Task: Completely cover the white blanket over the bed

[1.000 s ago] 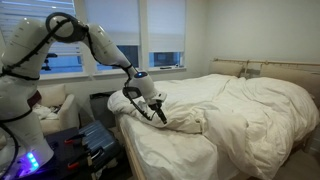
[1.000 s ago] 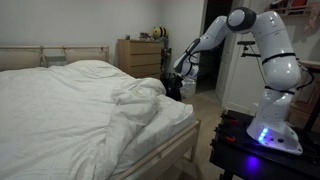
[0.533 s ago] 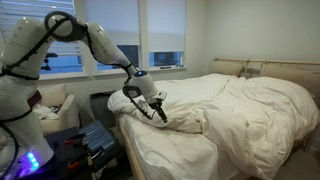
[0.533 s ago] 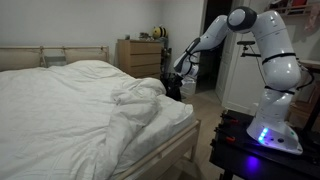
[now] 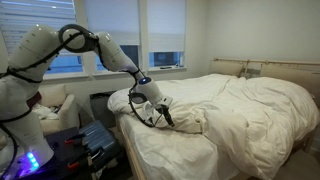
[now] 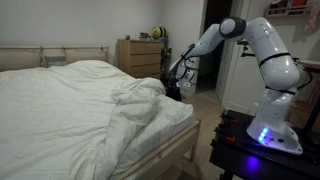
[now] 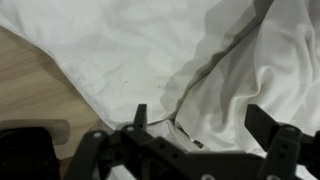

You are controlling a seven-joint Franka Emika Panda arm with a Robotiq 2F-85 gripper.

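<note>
The gripper (image 5: 160, 114) is hovering, jaws spread wide and empty, over the foot corner of the bed (image 5: 172, 152). There the blanket (image 5: 250, 108) is lying folded back on itself, leaving bare sheet (image 5: 165, 140) showing. Further right, the puffy, heavily wrinkled blanket is covering most of the mattress up toward the headboard (image 5: 285, 70). The job is looking far from done, with the bunched blanket still needing pulling flat. In the wrist view, a seamed edge (image 7: 205, 75) is running just ahead of the jaws.

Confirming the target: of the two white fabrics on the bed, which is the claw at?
The puffy, wrinkled white blanket, with the open claw hanging at its folded-back edge; the mattress sheet lies flat and smooth below.
</note>
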